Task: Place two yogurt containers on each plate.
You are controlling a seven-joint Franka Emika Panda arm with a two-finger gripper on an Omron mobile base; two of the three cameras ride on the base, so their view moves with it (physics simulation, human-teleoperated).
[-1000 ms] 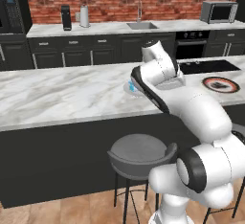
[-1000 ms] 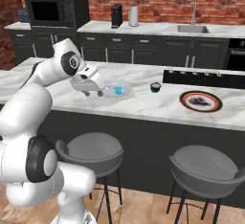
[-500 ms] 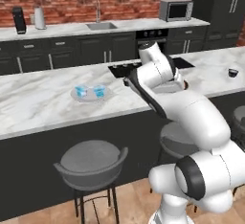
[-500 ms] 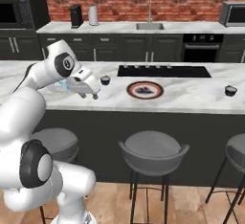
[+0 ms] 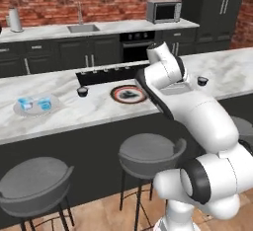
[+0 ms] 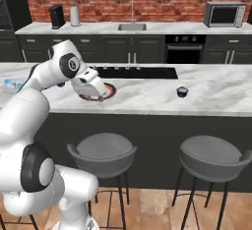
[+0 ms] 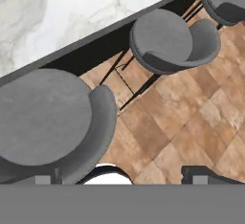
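Note:
On the marble island, the pale grey-white plate (image 5: 34,109) at the left holds two light blue yogurt containers (image 5: 24,103) (image 5: 45,102). One dark yogurt container (image 5: 82,91) stands between it and the red-rimmed plate (image 5: 129,94). Another dark container (image 5: 202,81) (image 6: 182,92) stands farther right. My gripper (image 6: 94,92) hovers short of the island's front edge, just in front of the red-rimmed plate (image 6: 109,90), and points down. In the hand view its fingertips (image 7: 203,175) stand wide apart, open, with nothing between them, over the stools and floor.
A black cooktop (image 5: 106,74) is set into the island behind the plates. Grey bar stools (image 5: 150,152) (image 6: 102,148) (image 6: 214,158) stand along the island's front. The back counter carries a sink (image 6: 132,26) and a microwave (image 6: 225,14).
The whole picture has shifted left: the base has driven right along the island. The red-rimmed plate now lies ahead and the pale plate far left. The gripper stays open and empty.

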